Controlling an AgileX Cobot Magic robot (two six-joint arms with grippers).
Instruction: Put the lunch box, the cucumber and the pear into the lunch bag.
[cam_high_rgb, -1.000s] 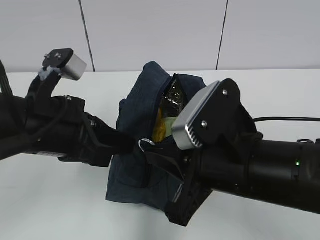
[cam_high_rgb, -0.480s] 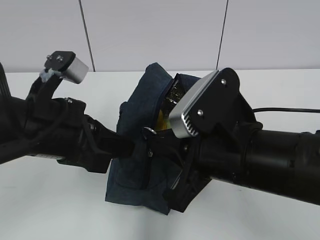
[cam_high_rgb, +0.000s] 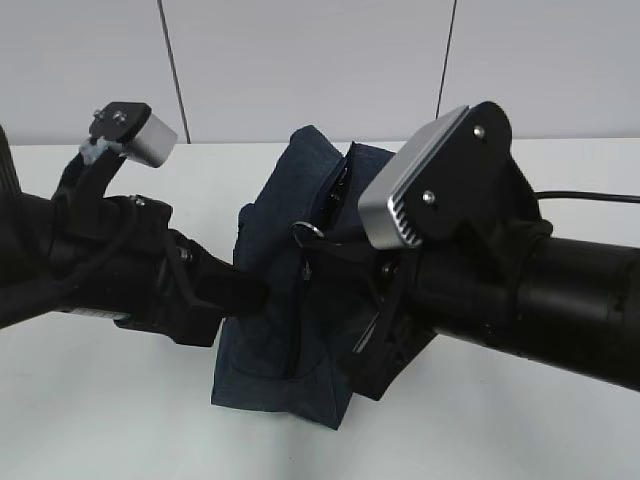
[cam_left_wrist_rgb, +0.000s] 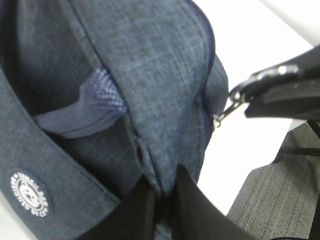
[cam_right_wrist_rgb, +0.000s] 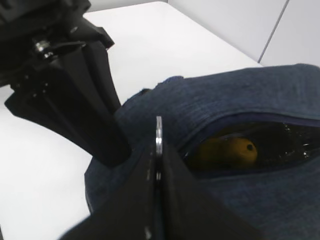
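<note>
The white worktop (cam_high_rgb: 110, 400) is carrying the navy lunch bag (cam_high_rgb: 275, 330), which is standing between the two arms. The left end effector (cam_left_wrist_rgb: 162, 205) is pinching a fold of the bag's fabric, its jaws closed on it. The right end effector (cam_right_wrist_rgb: 157, 165) is gripping the silver ring pull (cam_right_wrist_rgb: 158, 135). Through the partly open zipper mouth, the yellow pear (cam_right_wrist_rgb: 227, 150) is lying inside the bag.
</note>
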